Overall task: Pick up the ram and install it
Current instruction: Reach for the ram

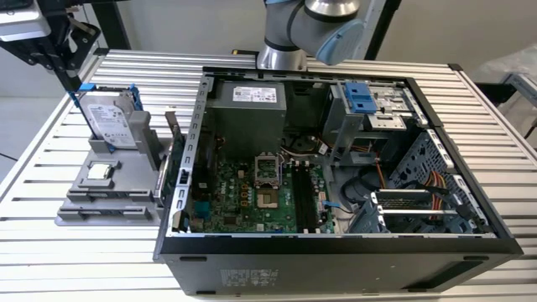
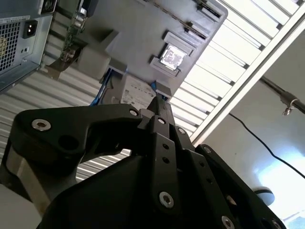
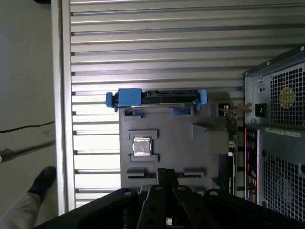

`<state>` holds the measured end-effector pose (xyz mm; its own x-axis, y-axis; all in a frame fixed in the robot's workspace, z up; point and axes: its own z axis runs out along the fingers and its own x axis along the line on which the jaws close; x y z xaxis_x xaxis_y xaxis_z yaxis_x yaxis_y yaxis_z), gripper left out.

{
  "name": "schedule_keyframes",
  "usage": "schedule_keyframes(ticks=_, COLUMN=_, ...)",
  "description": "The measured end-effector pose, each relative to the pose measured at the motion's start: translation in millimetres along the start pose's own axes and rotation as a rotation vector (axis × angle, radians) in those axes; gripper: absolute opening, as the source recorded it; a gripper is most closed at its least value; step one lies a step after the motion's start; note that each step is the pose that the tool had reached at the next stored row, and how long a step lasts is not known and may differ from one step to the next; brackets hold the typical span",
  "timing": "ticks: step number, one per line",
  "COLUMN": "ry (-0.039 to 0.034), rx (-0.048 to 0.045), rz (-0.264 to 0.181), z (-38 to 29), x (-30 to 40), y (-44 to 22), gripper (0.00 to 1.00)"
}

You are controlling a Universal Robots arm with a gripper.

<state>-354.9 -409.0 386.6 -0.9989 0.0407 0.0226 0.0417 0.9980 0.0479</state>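
The ram (image 1: 173,131) is a thin stick standing on edge in the grey holder (image 1: 109,204), at the end away from the hard drive; the first wrist view shows it edge-on (image 3: 232,125). My gripper (image 1: 70,80) hangs high over the far end of the holder, at the exterior view's left, close to the upright hard drive (image 1: 109,123). It is well apart from the ram. In both wrist views its black fingers (image 2: 161,109) (image 3: 167,174) lie together with nothing between them. The black memory slots (image 1: 304,198) lie on the motherboard inside the open case.
A square silver processor chip (image 1: 100,171) (image 3: 141,146) rests on the holder. The open computer case (image 1: 336,251) takes up the middle of the slatted table (image 1: 50,264). The arm's base (image 1: 281,56) stands behind the case. A person's shoe (image 3: 43,181) is on the floor beside the table.
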Motion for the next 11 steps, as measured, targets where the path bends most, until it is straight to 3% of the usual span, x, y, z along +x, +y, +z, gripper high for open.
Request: schedule_keyframes(ticks=11, ry=0.0000, rx=0.0001, rz=-0.001, z=-0.2, x=-0.5, y=-12.0, gripper=0.00)
